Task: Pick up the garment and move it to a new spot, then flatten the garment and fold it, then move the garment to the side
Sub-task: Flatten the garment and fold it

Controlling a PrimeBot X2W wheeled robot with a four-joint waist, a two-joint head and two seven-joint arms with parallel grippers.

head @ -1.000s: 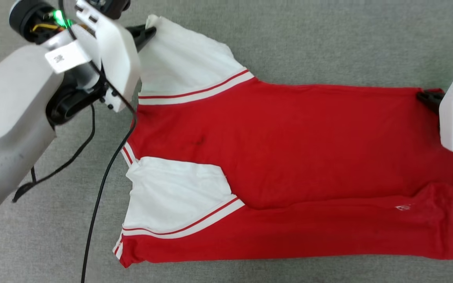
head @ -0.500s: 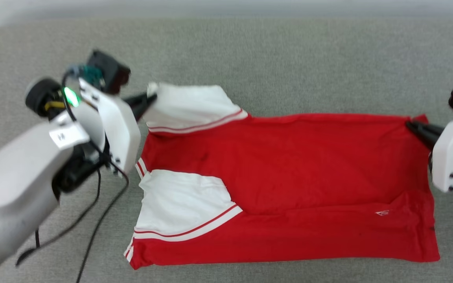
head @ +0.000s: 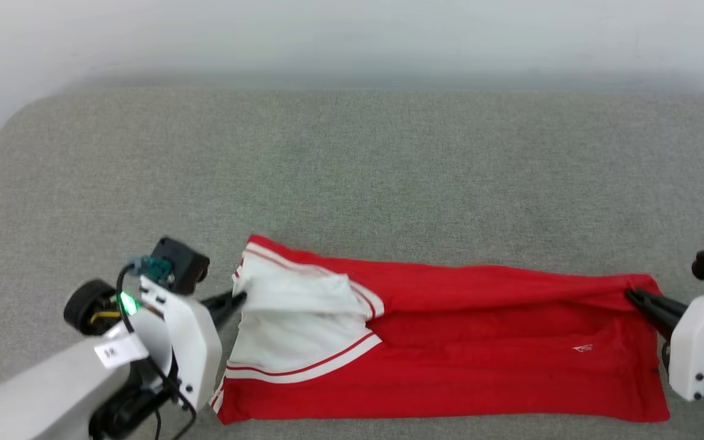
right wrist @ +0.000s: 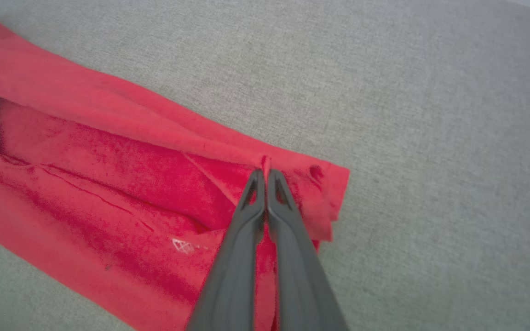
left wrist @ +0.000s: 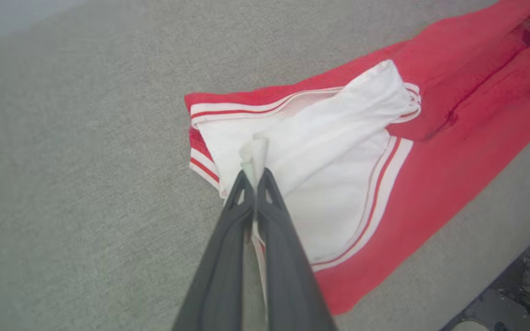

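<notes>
The garment (head: 468,342), a red T-shirt with white sleeves and stripe trim, lies folded lengthwise into a long band on the grey surface. My left gripper (head: 239,297) is shut on the garment at the white sleeve's edge, at the band's left end; in the left wrist view a tuft of white cloth (left wrist: 255,154) sticks out between the tips of the left gripper (left wrist: 255,174). My right gripper (head: 631,295) is shut on the garment at its far right corner, and the right wrist view shows the right gripper (right wrist: 265,172) pinching the red hem (right wrist: 292,165). A small white logo (head: 582,348) faces up.
The grey padded surface (head: 352,177) stretches wide behind the garment, up to a pale wall (head: 352,36). Its rounded left corner (head: 16,122) lies at the far left. A dark base part (left wrist: 522,299) sits beyond the near edge.
Both grippers have drawn the garment's far edge toward me, laying the upper half over the lower one. The head camera has tilted up, bringing the wall into view.
</notes>
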